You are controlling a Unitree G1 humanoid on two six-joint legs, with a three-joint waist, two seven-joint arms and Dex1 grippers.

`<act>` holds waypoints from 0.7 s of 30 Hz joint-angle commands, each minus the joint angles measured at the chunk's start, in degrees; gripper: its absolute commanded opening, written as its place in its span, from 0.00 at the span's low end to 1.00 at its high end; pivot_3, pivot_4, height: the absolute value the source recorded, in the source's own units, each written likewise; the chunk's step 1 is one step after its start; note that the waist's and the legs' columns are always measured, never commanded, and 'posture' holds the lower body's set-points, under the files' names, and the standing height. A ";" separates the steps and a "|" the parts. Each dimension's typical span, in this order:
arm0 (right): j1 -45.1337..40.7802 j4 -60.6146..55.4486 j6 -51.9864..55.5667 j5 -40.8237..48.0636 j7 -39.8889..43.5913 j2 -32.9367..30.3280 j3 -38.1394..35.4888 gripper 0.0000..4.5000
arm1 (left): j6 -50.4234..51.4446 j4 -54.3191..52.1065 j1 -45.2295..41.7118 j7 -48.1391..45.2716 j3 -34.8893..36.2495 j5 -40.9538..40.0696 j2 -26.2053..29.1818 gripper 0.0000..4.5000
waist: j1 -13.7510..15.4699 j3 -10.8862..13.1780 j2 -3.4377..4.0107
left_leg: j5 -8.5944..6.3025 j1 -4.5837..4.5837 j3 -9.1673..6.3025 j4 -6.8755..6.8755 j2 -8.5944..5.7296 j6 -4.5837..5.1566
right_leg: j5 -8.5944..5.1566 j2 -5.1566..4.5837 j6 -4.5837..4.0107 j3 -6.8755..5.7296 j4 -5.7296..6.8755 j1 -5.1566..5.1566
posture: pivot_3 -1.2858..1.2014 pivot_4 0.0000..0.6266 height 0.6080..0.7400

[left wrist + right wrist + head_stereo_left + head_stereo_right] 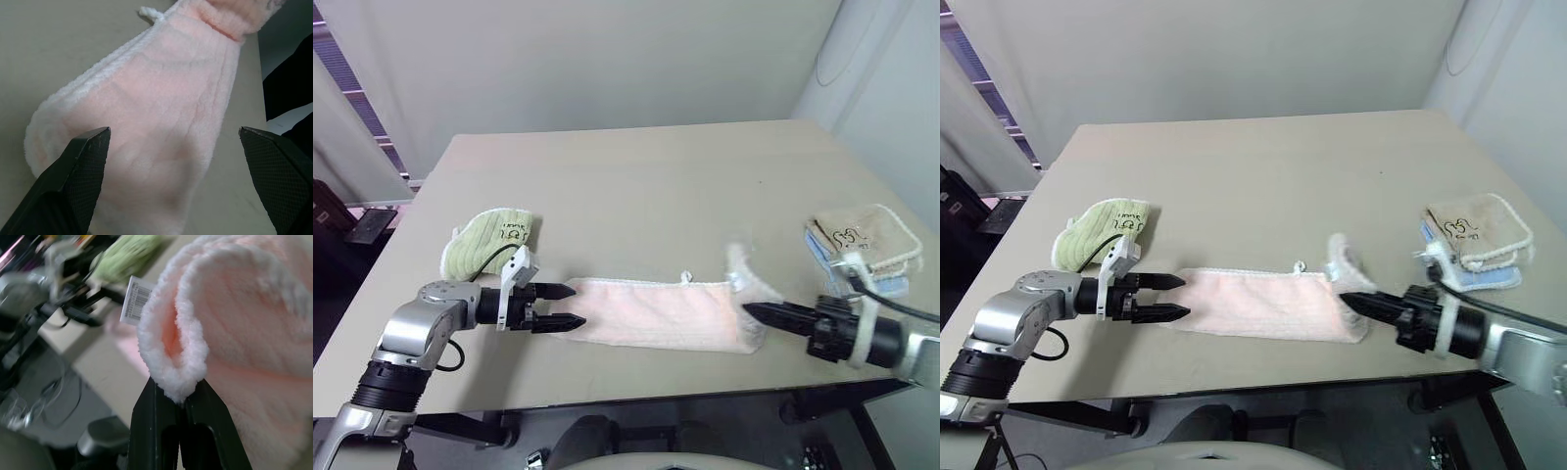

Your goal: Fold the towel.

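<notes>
right end effector (1349, 299) clenched on towel (1263, 304) edge w/ thin pinch, could slip; left end effector (1173, 297) released beside its other end.

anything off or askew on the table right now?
Nothing spilled or damaged. The towel lies as a long strip, but its end by the right gripper is pinched and lifted off the table, so that corner stands up crumpled. The left gripper is open at the other end, not gripping. The green towel is loosely folded.
</notes>
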 commanded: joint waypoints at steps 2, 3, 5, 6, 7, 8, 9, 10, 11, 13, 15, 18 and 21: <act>-6.68 0.66 1.15 -7.25 -2.83 4.22 13.01 0.01 | -1.38 -0.02 -0.72 -0.47 0.56 0.00 0.23 0.98 | 0.11 0.00 -0.03 | 0.00 0.00 0.00 -0.01 0.00 0.00 | 0.00 0.00 0.00 0.00 -0.01 -0.02 | 0.52 0.00 1.00; -7.92 1.84 2.26 -9.03 -3.72 5.25 15.89 0.01 | -1.53 0.20 -0.85 -0.55 0.55 0.09 0.18 0.98 | 0.20 -0.01 -0.04 | 0.00 0.00 0.00 -0.02 0.00 0.00 | 0.01 0.00 0.00 0.00 -0.01 -0.05 | 0.52 0.00 1.00; -9.73 3.90 2.58 -12.63 -4.96 7.92 20.13 0.01 | -1.44 0.63 -1.10 -0.77 0.87 -0.23 0.08 0.98 | 0.37 -0.02 -0.06 | 0.00 -0.02 -0.01 -0.03 -0.01 0.01 | 0.01 0.00 0.00 -0.01 -0.02 -0.08 | 0.52 0.00 1.00; -10.40 4.80 2.81 -13.78 -5.51 9.18 21.37 0.01 | -1.61 0.77 -1.12 -0.77 0.93 -0.13 0.15 0.98 | 0.40 -0.01 -0.05 | 0.00 -0.03 -0.01 -0.03 -0.02 0.02 | 0.01 0.00 0.01 -0.02 -0.03 -0.09 | 0.52 0.00 1.00; -10.92 5.65 2.76 -14.97 -6.17 10.38 22.11 0.01 | -1.82 0.90 -1.09 -0.81 0.96 -0.05 0.24 0.98 | 0.35 -0.02 -0.06 | -0.01 -0.05 0.00 -0.02 -0.03 0.03 | 0.02 -0.01 0.01 -0.02 -0.03 -0.11 | 0.52 0.00 1.00; -11.25 6.27 2.87 -15.82 -6.57 11.19 22.46 0.01 | -1.96 0.94 -1.04 -0.83 0.96 0.00 0.32 0.98 | 0.26 -0.02 -0.07 | -0.01 -0.05 0.00 -0.02 -0.03 0.03 | 0.02 -0.01 0.02 -0.02 -0.03 -0.12 | 0.52 0.00 1.00; -11.50 6.74 2.58 -17.08 -6.67 11.82 22.83 0.01 | -2.15 1.01 -0.94 -0.89 0.99 0.03 0.43 0.98 | 0.24 -0.02 -0.06 | -0.01 -0.05 0.00 -0.01 -0.04 0.03 | 0.04 0.00 0.05 -0.02 -0.02 -0.12 | 0.52 0.00 1.00; -11.72 7.37 2.47 -17.96 -7.00 12.56 22.77 0.01 | -2.24 1.05 -0.84 -0.95 1.04 0.00 0.52 0.98 | 0.24 -0.02 -0.06 | -0.01 -0.05 0.00 -0.01 -0.04 0.03 | 0.06 0.00 0.08 -0.01 -0.02 -0.12 | 0.52 0.00 1.00; -11.89 8.21 2.81 -18.12 -7.29 13.28 22.42 0.01 | -2.30 1.08 -0.75 -0.97 1.10 -0.02 0.58 0.98 | 0.24 -0.02 -0.06 | -0.01 -0.04 -0.01 0.00 -0.04 0.02 | 0.07 0.00 0.09 -0.01 -0.01 -0.12 | 0.52 0.00 1.00; -11.48 7.51 2.51 -19.02 -5.45 13.00 22.69 0.10 | -2.42 1.10 -0.67 -0.96 1.12 0.07 0.66 0.98 | 0.24 -0.03 -0.07 | -0.01 -0.02 0.00 0.02 -0.04 0.02 | 0.10 0.02 0.11 -0.02 0.00 -0.10 | 0.52 0.00 1.00; -11.30 6.50 2.27 -19.47 -4.59 13.38 22.81 0.23 | -2.42 1.27 -0.80 -1.09 1.14 0.09 0.74 0.98 | 0.26 -0.03 -0.07 | -0.01 -0.01 0.00 0.03 -0.04 0.02 | 0.11 0.03 0.12 -0.01 0.00 -0.09 | 0.52 0.00 1.00; -11.58 5.82 1.39 -19.50 -3.56 14.66 22.12 0.46 | -2.31 1.47 -1.24 -1.27 1.15 -0.08 0.72 0.98 | 0.23 -0.03 -0.07 | 0.00 0.00 0.00 0.03 -0.04 0.02 | 0.13 0.04 0.16 -0.01 0.01 -0.09 | 0.52 0.00 1.00; -10.51 2.96 -0.12 -18.91 -0.62 14.31 20.63 0.71 | -1.20 1.50 -2.04 -1.77 1.68 -1.09 0.79 0.98 | 0.23 -0.03 -0.07 | 0.00 0.00 0.00 0.04 -0.04 0.02 | 0.16 0.04 0.21 -0.01 0.01 -0.09 | 0.52 0.00 1.00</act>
